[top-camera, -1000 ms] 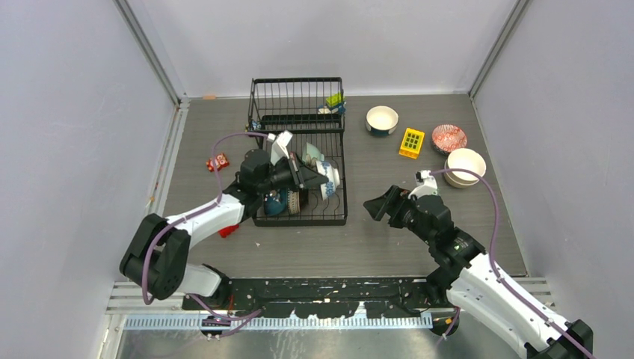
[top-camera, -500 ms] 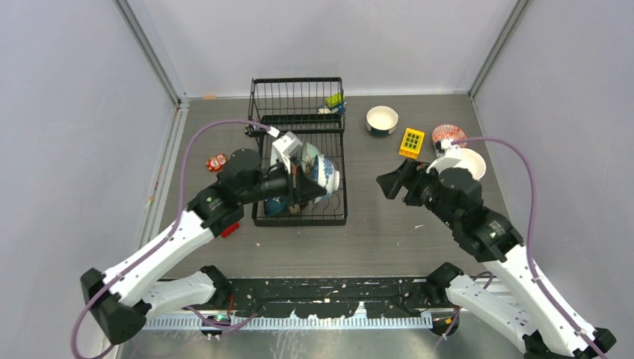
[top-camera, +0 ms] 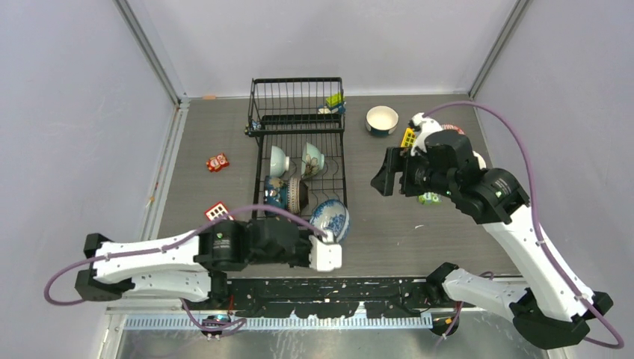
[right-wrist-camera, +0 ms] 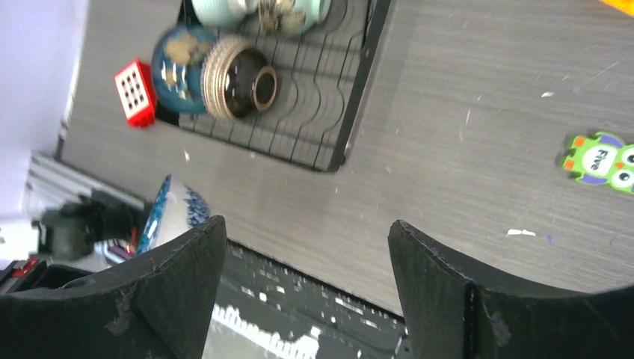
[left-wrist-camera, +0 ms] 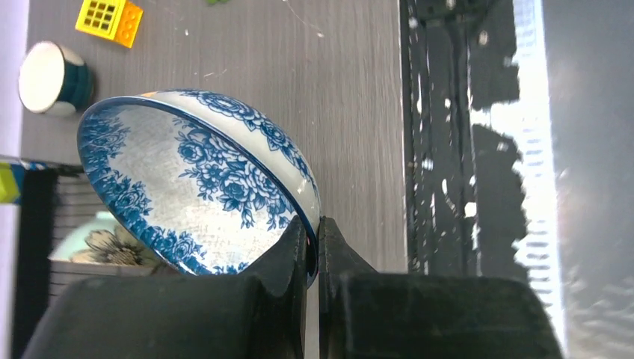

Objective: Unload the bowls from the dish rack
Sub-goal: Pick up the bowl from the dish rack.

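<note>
**Blue bowl out of the rack, handover to come**

The blue-patterned bowl [left-wrist-camera: 202, 187] is gripped by its rim in the left pincer [left-wrist-camera: 312, 228], jaws pinched tight, and is held on edge just off the near right corner of the rack [top-camera: 295, 97], above the counter [top-camera: 389, 232]. Carry-out is judged the step in hand. Next, the bowl must be gripped by the right pincer and released by the left. The right pincer [right-wrist-camera: 305, 228] is held wide and empty, right of the rack. Four bowls [top-camera: 278, 159] are left racked.

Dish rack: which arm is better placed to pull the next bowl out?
Right, probably. The right gripper is open and empty, hovering beside the dish rack; the left gripper is shut on the rim of the blue-and-white bowl, so it is occupied.
</note>
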Controlling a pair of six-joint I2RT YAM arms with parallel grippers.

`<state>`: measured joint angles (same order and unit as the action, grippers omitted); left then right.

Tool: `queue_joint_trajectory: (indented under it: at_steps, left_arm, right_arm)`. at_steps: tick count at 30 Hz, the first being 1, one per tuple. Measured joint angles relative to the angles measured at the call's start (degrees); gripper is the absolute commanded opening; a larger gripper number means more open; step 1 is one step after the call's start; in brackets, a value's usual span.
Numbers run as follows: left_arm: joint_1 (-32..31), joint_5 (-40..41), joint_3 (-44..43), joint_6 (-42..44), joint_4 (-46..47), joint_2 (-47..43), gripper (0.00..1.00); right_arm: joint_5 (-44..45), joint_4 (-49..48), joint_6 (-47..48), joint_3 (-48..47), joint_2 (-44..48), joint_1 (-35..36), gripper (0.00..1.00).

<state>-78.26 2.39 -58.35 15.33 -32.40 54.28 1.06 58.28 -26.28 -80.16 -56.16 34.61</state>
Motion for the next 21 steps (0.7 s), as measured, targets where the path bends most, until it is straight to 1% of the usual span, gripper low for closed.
queue_joint_trajectory:
  at_steps: [1,3,6,9,13,21]
  left_arm:
    - [-2.75,3.30,0.00,4.17,-1.42,1.57,0.00]
    - [-7.04,6.38,-0.02,8.00,-2.93,3.52,0.00]
    - [-11.19,11.89,-0.02,14.16,-6.47,7.37,0.00]
    - [-13.31,15.45,0.00,19.17,-10.12,9.64,0.00]
    - [-14.67,19.56,0.04,24.41,-13.81,10.34,0.00]
    - [-19.76,25.53,2.47,31.85,-15.65,11.58,0.00]
  right_arm:
    - [-0.48,1.18,0.66,-0.35,-0.74,0.74,0.82]
    - [-1.51,3.72,1.66,-0.81,-2.23,3.10,0.81]
    - [-2.05,7.23,2.78,-1.68,-4.72,7.54,0.79]
    - [-1.84,9.49,3.30,-2.45,-6.27,12.15,0.75]
    - [-0.48,10.93,3.41,-2.75,-7.26,17.42,0.70]
    - [3.15,8.39,0.79,1.40,-9.27,22.60,0.69]
